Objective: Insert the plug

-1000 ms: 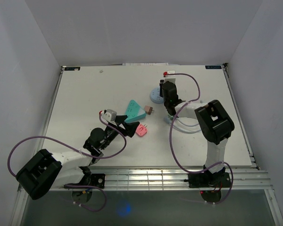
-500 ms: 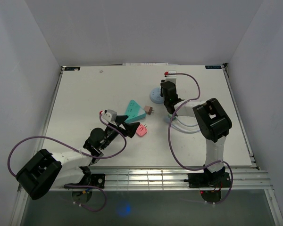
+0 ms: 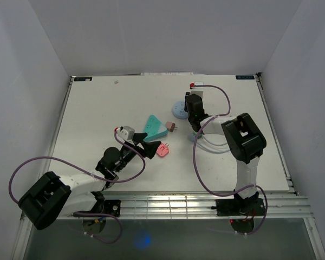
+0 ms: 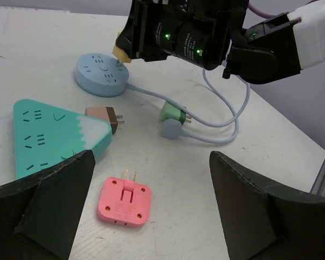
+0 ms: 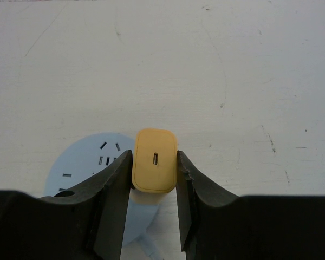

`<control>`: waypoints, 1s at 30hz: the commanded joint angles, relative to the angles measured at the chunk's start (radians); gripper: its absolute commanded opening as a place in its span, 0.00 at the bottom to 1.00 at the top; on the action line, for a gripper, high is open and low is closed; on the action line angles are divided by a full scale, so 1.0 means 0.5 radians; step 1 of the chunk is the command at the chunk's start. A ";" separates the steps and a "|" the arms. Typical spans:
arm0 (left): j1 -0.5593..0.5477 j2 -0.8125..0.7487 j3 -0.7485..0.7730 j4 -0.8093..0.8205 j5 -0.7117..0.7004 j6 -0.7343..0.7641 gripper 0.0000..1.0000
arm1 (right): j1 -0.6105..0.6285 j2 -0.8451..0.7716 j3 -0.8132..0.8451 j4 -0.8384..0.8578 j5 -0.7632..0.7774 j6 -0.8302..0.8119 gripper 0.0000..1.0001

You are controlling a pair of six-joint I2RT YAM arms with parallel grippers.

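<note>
A yellow plug (image 5: pixel 155 159) sits between the fingers of my right gripper (image 5: pixel 154 163), which is shut on it. The plug hangs over the right edge of a round light-blue socket hub (image 5: pixel 92 162). Whether its prongs touch the hub I cannot tell. From above, the right gripper (image 3: pixel 192 111) stands beside the hub (image 3: pixel 179 110). In the left wrist view the yellow plug (image 4: pixel 121 52) shows just above the hub (image 4: pixel 102 75). My left gripper (image 4: pixel 151 157) is open, well above the table, with a pink plug (image 4: pixel 124 201) seen between its fingers, untouched.
A teal triangular power strip (image 4: pixel 49 138) lies left of the pink plug, with a brown plug (image 4: pixel 103 116) at its tip. A green plug (image 4: pixel 172 112) and a grey-blue plug (image 4: pixel 172 130) lie on the hub's pale cable (image 4: pixel 227 127).
The right arm has barely moved with the yellow plug still in its grip. The left arm has not moved.
</note>
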State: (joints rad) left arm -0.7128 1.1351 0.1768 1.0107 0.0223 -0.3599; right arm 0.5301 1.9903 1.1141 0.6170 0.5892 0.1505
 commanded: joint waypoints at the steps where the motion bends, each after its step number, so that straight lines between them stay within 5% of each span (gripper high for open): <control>1: 0.002 -0.009 0.011 0.040 0.020 0.008 0.98 | 0.020 -0.060 -0.056 -0.007 0.036 0.033 0.08; 20: 0.002 -0.012 0.011 0.040 0.023 -0.001 0.98 | 0.078 -0.041 -0.111 -0.019 0.221 0.030 0.08; 30: 0.005 -0.021 0.008 0.043 0.017 -0.001 0.98 | 0.139 0.087 0.171 -0.519 0.448 0.128 0.08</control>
State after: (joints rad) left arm -0.7128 1.1351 0.1768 1.0107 0.0254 -0.3603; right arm 0.5892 2.0056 1.1645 0.4858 0.7433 0.1795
